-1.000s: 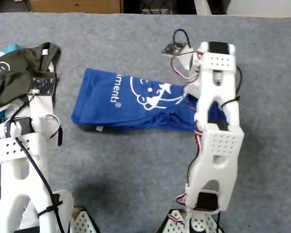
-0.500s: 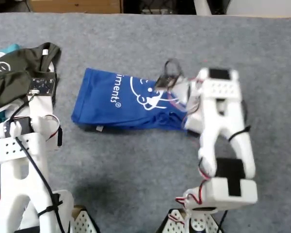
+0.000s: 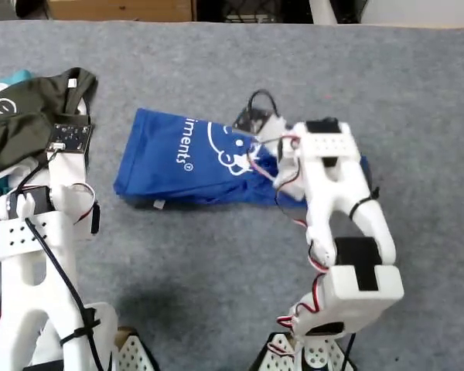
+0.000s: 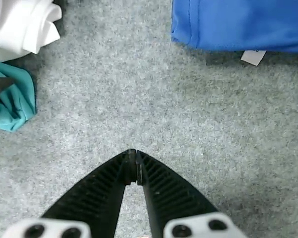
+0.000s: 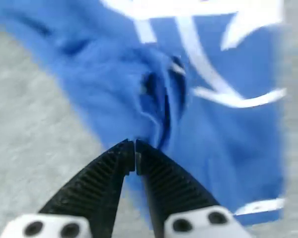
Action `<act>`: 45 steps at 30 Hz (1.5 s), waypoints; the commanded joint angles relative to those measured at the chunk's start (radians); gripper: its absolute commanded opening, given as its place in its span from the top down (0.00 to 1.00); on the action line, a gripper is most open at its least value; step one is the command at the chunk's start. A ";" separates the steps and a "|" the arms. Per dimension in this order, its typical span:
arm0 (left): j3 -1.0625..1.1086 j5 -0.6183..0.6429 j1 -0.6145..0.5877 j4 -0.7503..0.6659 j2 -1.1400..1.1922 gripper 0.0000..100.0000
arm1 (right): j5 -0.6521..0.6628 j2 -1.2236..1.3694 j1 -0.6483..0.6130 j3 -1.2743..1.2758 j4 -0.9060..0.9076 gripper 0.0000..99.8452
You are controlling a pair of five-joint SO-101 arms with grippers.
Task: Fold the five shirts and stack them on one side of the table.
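We are hanging our right gripper [image 5: 135, 156], fingers clenched on nothing, just over the blue shirt [image 3: 193, 158] lying mid-desk [image 3: 216, 263]. Our left gripper [image 4: 135, 166], fingers also clenched empty, is hovering above bare desk between that shirt and the pile [image 3: 23, 116] at the desk's left edge.

A grey carpeted table [image 3: 216, 263] carries a folded blue shirt [image 3: 170, 162] flat at its centre, while a dark shirt [image 3: 23, 124], a teal shirt [image 4: 12, 101] and a white shirt [image 4: 20, 25] lie heaped at its left edge.
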 commanded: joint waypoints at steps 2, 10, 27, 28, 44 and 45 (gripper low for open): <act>-0.038 -0.012 0.007 0.005 -0.023 0.97 | -0.008 0.084 0.012 -0.189 -0.026 0.99; -0.038 -0.012 -0.001 0.005 -0.023 0.97 | -0.012 0.387 0.015 -0.504 -0.051 0.99; -0.047 -0.014 -0.002 0.026 -0.023 0.97 | 0.044 0.346 0.150 -0.886 0.528 0.99; -0.047 -0.014 -0.001 0.026 -0.023 0.97 | 0.054 0.348 0.173 -0.852 0.509 0.99; -0.133 -0.005 0.001 0.005 -0.023 0.87 | -0.017 0.417 0.258 -0.719 0.299 0.99; -0.151 0.003 0.005 0.005 -0.021 0.87 | -0.014 0.392 0.258 -0.754 0.342 0.99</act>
